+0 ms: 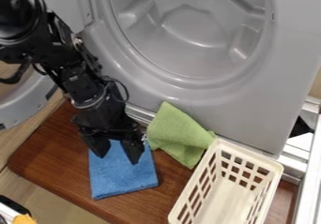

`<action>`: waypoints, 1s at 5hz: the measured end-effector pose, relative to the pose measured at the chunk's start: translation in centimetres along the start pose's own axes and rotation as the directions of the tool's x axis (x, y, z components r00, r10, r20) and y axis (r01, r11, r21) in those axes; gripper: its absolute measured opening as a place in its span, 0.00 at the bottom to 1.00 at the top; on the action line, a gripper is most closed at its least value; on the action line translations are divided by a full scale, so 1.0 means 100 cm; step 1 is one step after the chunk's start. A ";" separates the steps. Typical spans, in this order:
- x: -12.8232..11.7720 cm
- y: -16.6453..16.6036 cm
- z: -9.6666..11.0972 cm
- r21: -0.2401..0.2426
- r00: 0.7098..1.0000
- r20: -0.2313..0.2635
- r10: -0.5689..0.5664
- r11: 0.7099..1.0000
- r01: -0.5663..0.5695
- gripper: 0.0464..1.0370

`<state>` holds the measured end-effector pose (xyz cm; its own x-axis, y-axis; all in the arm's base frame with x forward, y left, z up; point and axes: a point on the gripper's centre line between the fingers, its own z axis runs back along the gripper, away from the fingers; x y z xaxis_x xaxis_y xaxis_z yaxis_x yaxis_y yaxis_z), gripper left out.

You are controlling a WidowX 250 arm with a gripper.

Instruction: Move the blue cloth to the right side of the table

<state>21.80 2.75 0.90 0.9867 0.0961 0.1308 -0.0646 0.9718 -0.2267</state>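
Single fixed cam, close in above the counter (53, 148), slanted down at its top and the grey machine front (251, 110) behind.

"Is there any lettering, label, brand, number or sign that can be read?"
"None that can be read, neither on nor around the gripper (118, 156), nor anywhere above, below or beside it."

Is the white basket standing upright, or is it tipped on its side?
Upright: the white basket has its opening facing up, and its bottom shows down between the walls.
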 end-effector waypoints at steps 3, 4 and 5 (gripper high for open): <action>0.006 0.015 -0.007 0.124 0.999 -0.020 0.032 0.992 -0.029 0.96; 0.010 0.028 -0.014 0.196 0.998 -0.005 0.056 0.979 -0.054 0.96; 0.014 0.036 -0.028 0.225 0.998 -0.006 0.061 0.973 -0.058 0.96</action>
<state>23.41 5.80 -2.43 0.9818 0.1539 0.1110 -0.1536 0.9881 -0.0112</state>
